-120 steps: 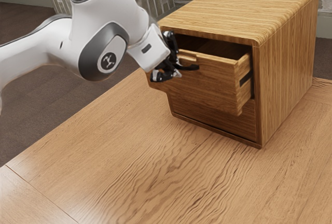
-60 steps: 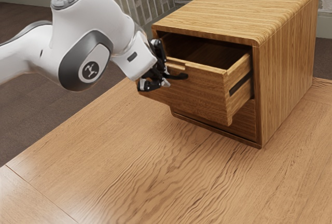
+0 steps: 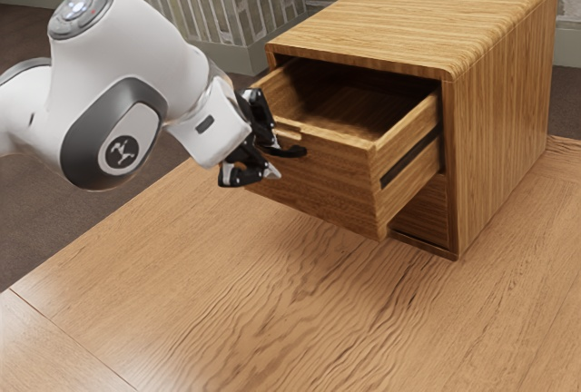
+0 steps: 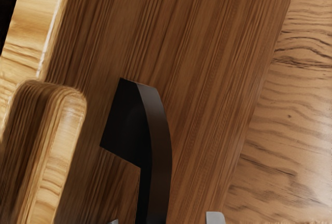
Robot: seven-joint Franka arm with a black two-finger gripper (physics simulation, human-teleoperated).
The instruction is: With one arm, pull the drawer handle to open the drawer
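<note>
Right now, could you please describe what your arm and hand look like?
My arm has glossy white, rounded shells. Dark grey trim wraps the big joint around a grey disc that bears a small white emblem. A round grey cap with small marks tops that joint. The white wrist block carries a small dark slot, and the hand is black with a few silvery bits.

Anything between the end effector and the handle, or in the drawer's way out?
Nothing visible. The end effector is right at the handle on the drawer front, with no object between them. No object lies on the table ahead of the drawer along the pull direction.
</note>
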